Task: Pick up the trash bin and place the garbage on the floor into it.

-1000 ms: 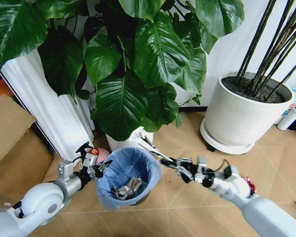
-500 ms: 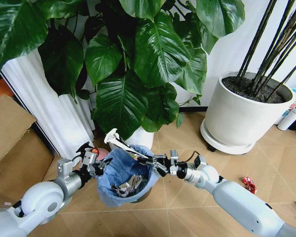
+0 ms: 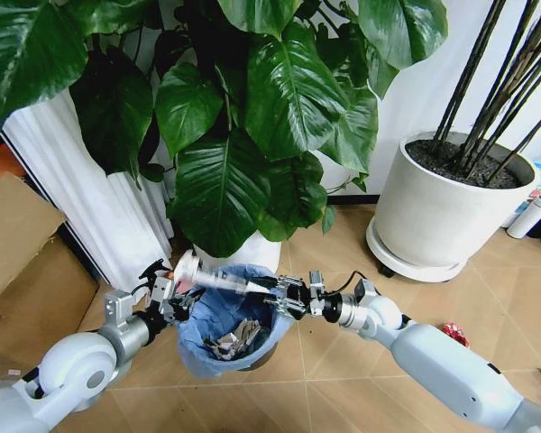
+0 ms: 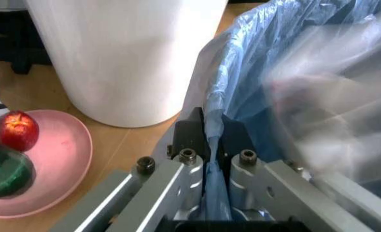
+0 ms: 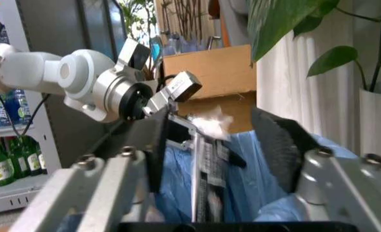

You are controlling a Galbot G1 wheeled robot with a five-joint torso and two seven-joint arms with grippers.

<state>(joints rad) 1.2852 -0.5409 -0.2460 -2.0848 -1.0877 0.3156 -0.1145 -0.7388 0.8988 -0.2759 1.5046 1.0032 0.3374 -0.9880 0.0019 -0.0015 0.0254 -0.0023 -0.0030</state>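
Observation:
The trash bin (image 3: 198,356), dark with a crinkly light blue bag, is held up off the floor (image 3: 343,397) by its left rim, with my left gripper (image 3: 178,302) (image 4: 206,128) shut on the bag edge. Crumpled garbage (image 3: 234,343) lies inside it. My right gripper (image 3: 275,298) (image 5: 209,121) hovers over the bin's right rim with its fingers spread wide. The thin stick wrapper (image 3: 221,281) (image 5: 206,164) lies between them against one finger and reaches across the bin's mouth. A red crumpled wrapper (image 3: 455,334) lies on the floor to the right.
The leafy plant's white pot (image 4: 126,53) stands right behind the bin. A second big white pot (image 3: 437,221) is at the back right. A cardboard box (image 3: 18,262) is on the left. A pink plate (image 4: 61,159) with an apple sits by the bin.
My right gripper has moved left from beside the bin to over its rim with the stick wrapper. The wrapper's far end has dropped from pointing upward to nearly level. The left gripper and bin stayed put.

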